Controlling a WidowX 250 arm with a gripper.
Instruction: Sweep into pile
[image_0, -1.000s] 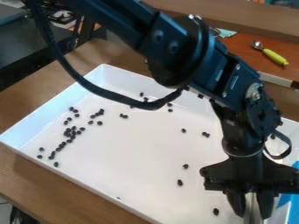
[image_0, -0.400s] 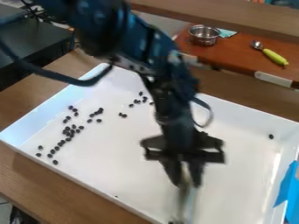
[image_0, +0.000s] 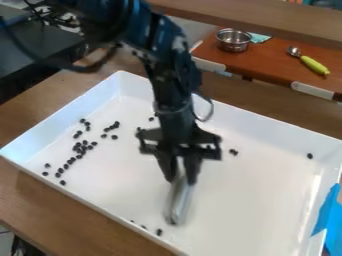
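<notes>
Your end effector (image_0: 182, 182) grips a slim, pale blade (image_0: 179, 201) over the white tray (image_0: 257, 200), the tool's long axis slanting down and slightly left in view. Near its tip, lower left, sits a stray bean (image_0: 159, 232). The main bean cluster (image_0: 79, 149) lies up and left, likely your next sweep's heading, above the wooden desk (image_0: 40, 202).

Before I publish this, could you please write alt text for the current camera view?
A black robot arm holds a silvery utensil in its tool, down in a white tray of small dark bean-like pieces, most of them toward the picture's left. Beyond the tray, a metal bowl and a green-handled scoop rest on a reddish surface.
</notes>
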